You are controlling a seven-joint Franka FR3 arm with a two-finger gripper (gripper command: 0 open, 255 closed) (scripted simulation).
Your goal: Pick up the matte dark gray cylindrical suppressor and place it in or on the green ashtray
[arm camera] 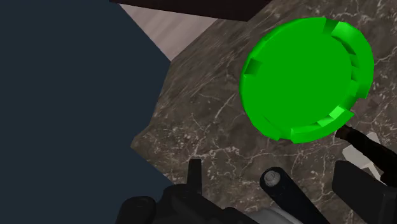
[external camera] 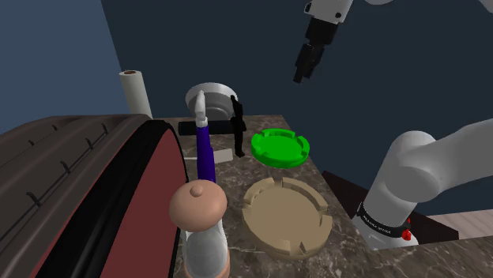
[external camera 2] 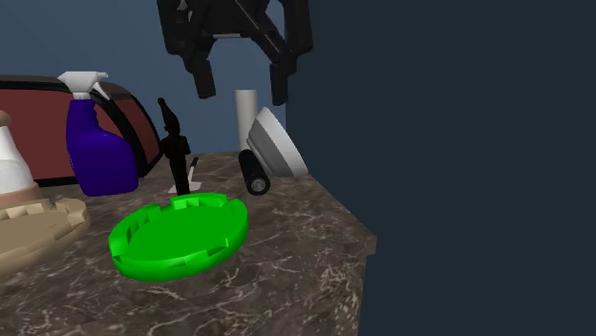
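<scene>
At the bottom centre of the shoulder view, closest to the camera, stands a pale bottle with a rounded tan cap (external camera: 197, 207) on a dark, veined stone surface (external camera: 237, 183). A tan ashtray (external camera: 286, 217) lies to its right. Above that, near the middle of the frame, sits the green ashtray (external camera: 279, 147), round with a notched rim. A purple spray bottle (external camera: 205, 150) with a white nozzle stands behind the capped bottle. A large dark rounded object (external camera: 79, 182) with a dull red face takes up the left of the frame.

The suppressor (external camera: 220, 126) lies on its side at the far end of the surface, left of centre in the upper half of the frame. It is just in front of a tilted grey bowl (external camera: 213, 96) and beside a thin black upright object (external camera: 237, 125). In the second exterior view it shows end-on (external camera 2: 255, 174), just left of centre, up and to the right of the green ashtray (external camera 2: 177, 237) and apart from it. In the wrist view its dark barrel (arm camera: 286, 191) lies at the lower right, below the green ashtray (arm camera: 302, 76).

The hand (external camera: 301, 76) hangs in the air in the upper right part of the shoulder view. In the second exterior view (external camera 2: 241, 94) its fingers stand spread with nothing between them, above the suppressor in the frame and well clear of it.
</scene>
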